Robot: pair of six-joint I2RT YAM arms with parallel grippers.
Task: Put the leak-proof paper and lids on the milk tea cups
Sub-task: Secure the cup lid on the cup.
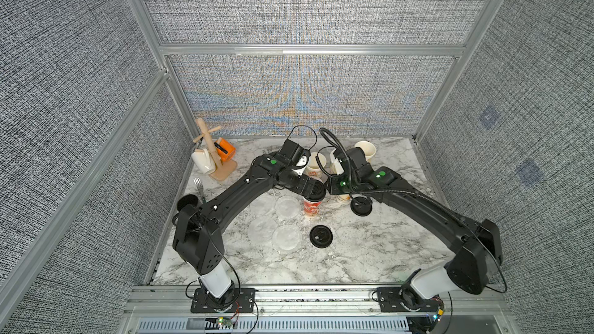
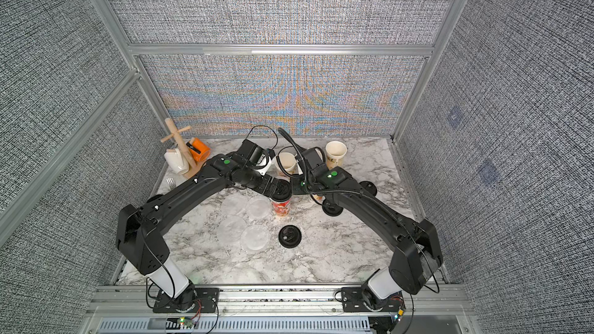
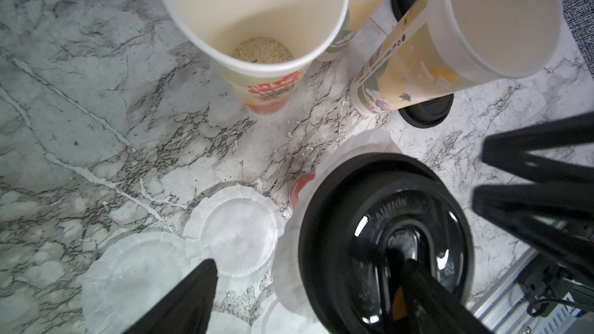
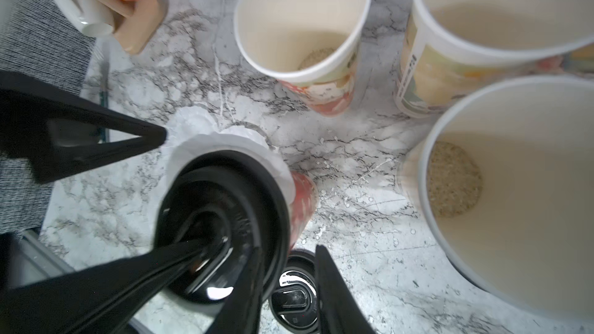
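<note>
My left gripper (image 3: 305, 265) gapes wide over the lidded red cup (image 1: 311, 208). The right gripper (image 4: 270, 245) straddles the black lid (image 3: 385, 236)'s rim, and I can't tell if it's pinching. Four leak-proof paper discs (image 1: 286, 207) lie flat beside that cup, nearer my left arm.

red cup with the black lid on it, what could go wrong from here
The thin translucent film disc bulges unevenly from under the round black plastic lid; pressing may crease or shift it. The left gripper and right gripper crowd the tall red-orange paper cup; a sideways nudge could tip it into the open paper cup nearby.
</note>
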